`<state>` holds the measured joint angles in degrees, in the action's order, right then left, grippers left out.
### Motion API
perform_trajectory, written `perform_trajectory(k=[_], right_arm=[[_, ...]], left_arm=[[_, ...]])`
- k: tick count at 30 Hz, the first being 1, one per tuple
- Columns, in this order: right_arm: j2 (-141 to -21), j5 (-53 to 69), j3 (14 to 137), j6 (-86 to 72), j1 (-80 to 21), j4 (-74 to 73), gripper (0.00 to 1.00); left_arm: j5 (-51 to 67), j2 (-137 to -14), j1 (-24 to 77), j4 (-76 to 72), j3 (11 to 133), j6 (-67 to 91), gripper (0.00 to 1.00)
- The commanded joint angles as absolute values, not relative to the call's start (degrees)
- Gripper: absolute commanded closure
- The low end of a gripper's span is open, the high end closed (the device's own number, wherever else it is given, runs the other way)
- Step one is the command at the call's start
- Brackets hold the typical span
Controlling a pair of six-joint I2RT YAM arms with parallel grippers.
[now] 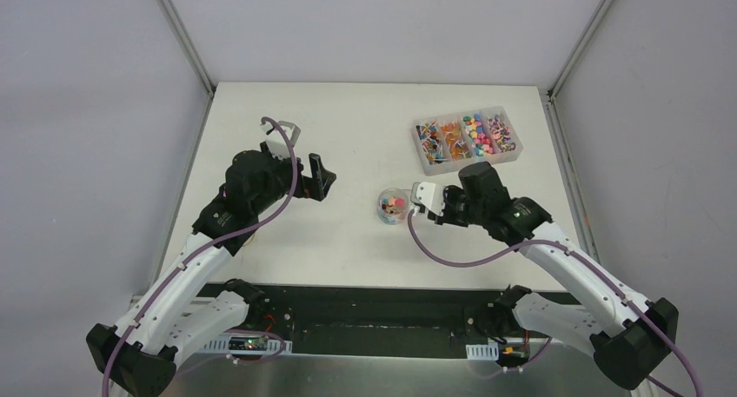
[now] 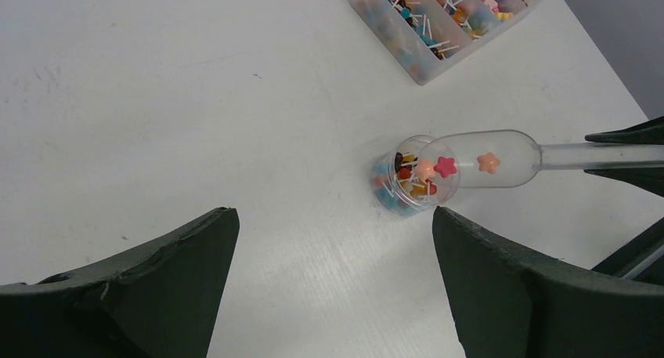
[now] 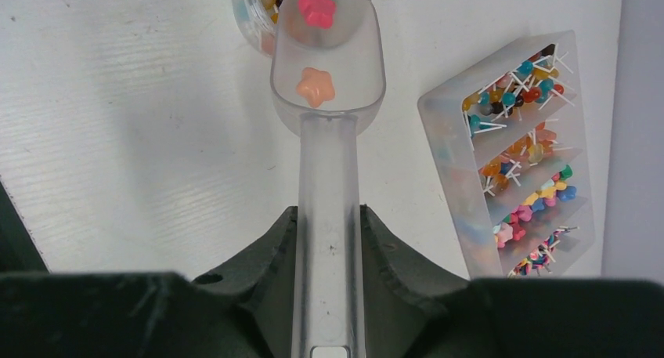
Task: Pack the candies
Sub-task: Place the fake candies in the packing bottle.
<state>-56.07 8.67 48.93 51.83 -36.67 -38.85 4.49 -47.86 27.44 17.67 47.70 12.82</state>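
Candies [image 2: 488, 162] in scoop [image 2: 513, 150] over jar [image 2: 385, 192]

Even, diffuse white light fills all three views; the counter [image 1: 348, 136] is bright, nearly washed out, with only faint soft shadows under the arms [image 1: 556, 258]. In the wrist views the dark fingers [image 2: 133, 295] at the bottom edge are blurred and underexposed.

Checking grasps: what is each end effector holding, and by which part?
Right end effector grips the clear scoop by its handle; left end effector holds nothing.
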Motion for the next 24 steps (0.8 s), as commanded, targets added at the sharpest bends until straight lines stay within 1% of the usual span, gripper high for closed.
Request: perform_trajectory(k=[1,6,13,24], right_arm=[[-57.36,2.60,52.72,52.27,-38.55,-38.15,1.00],[-57.70,-1.74,53.17,52.13,-40.80,-38.20,1.00],[-57.67,-4.11,54.89,53.47,-43.27,-38.95,1.00],[-60.20,-9.57,58.46,53.88,-45.86,-42.61,1.00]], left_arm=[[3.11,-46.68,27.95,16.60,47.13,12.25,0.01],[3.50,-46.90,27.95,16.69,47.29,12.22,0.01],[3.00,-46.84,27.95,16.96,47.46,12.17,0.01],[-3.47,-48.04,27.95,19.16,48.27,11.02,0.01]])
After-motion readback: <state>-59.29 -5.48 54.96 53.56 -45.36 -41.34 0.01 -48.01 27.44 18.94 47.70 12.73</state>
